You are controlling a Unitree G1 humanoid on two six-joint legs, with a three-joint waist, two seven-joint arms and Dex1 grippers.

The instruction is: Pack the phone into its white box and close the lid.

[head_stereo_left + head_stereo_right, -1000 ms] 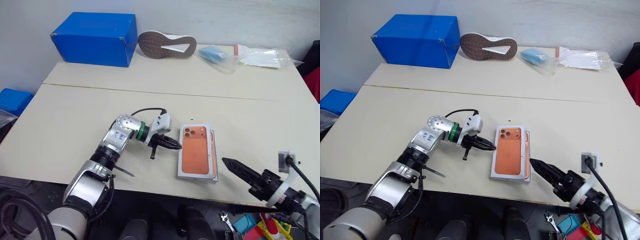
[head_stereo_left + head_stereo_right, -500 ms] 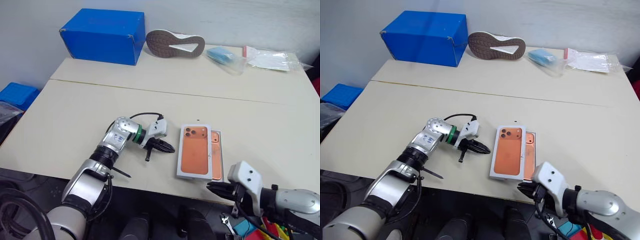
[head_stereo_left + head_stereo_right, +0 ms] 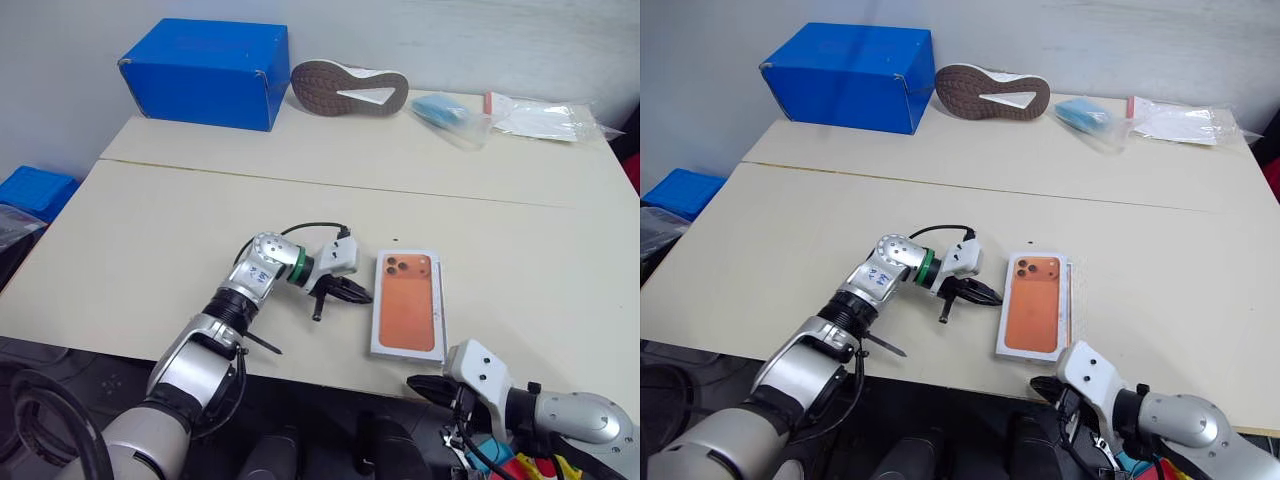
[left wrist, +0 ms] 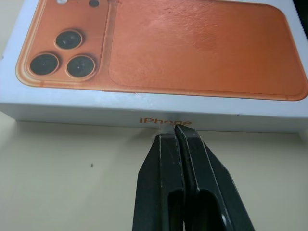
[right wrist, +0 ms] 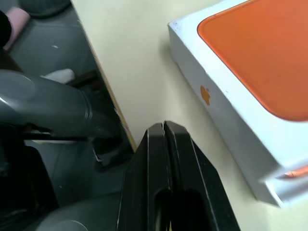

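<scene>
Left eye view shows the white box [image 3: 408, 304] lying flat on the tabletop [image 3: 150, 230] near its front edge, right of centre. The lid [image 4: 144, 111] sits a little off to one side on it, its top printed with an orange phone back. The box's long axis runs from the near edge toward the far side of the tabletop, tilted only slightly. The printed camera cluster lies at the far end, so the picture points away from the robot. Only a thin edge of the real phone is visible.

The left hand [image 3: 358, 294] reaches in from the left, with its black fingers [image 4: 178, 163] clenched together and holding nothing. In the left wrist view the fingertips meet at the long side wall of the box, right under the orange lettering; touching or just short of it, I cannot tell which.

The right hand [image 3: 420, 386] hangs just above the tabletop's front edge, just beside the near end of the box. Its fingers [image 5: 163, 159] are also pressed tight together and empty. In the right wrist view they point along the tabletop's edge, with the near corner of the box close by, an orange logo on its short side wall.

At the back stand a blue box [image 3: 200, 73], a shoe [image 3: 348, 87] with its sole showing and some plastic bags [image 3: 500, 112].
</scene>
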